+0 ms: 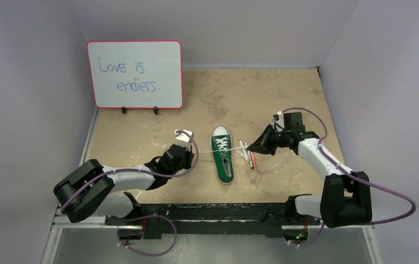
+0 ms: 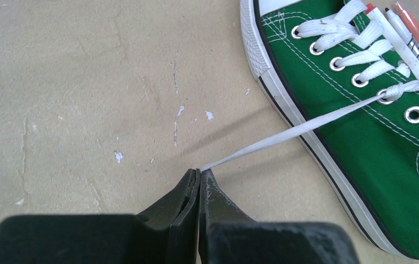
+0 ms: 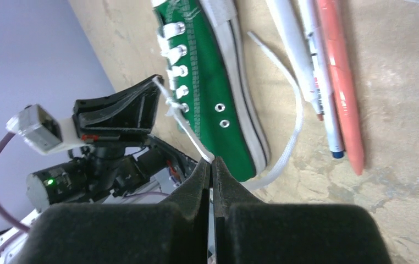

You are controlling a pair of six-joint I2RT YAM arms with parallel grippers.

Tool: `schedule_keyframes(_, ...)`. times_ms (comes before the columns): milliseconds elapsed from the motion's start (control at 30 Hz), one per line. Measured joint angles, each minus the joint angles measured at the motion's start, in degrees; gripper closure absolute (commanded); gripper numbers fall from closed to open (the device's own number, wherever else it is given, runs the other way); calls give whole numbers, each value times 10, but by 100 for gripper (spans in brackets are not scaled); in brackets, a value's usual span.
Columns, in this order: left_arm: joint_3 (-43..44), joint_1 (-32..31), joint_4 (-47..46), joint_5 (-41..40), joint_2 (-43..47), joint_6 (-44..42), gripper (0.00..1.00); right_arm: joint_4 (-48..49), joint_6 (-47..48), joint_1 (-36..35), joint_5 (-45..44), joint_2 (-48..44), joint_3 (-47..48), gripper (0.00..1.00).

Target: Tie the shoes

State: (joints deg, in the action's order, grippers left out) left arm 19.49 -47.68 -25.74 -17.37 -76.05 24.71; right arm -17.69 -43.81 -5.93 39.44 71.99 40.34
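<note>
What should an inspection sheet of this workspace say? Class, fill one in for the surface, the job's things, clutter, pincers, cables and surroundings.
Surface: tan table, scuffed, with pale chips.
Job's things: green sneaker lying flat, toe pointing away from the arm bases; white laces drawn out to both sides, no bow yet.
Clutter: pens beside the sneaker, on its right.
Pincers: left pincer shut on one lace end; right pincer shut on the other.
Cables: purple cables looping along both arms, apart from the sneaker.
Surroundings: whiteboard reading "Love is endless" at the back left; plain walls.
</note>
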Motion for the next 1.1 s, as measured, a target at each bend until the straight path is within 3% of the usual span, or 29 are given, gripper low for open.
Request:
schedule_keyframes(300,0,0,1,4,-2,4,100,-20,47,0,-46,50,-22,100)
schedule_keyframes(633,19,0,0,46,49,-28,100,6,68,-1,50,40,-4,100)
schedule_keyframes(800,49,0,-26,71,49,-54,100,82,-38,-3,99,40,28,100)
schedule_keyframes(1100,50,-1,-56,94,16,-79,100,254,-383,-90,78,40,26,100)
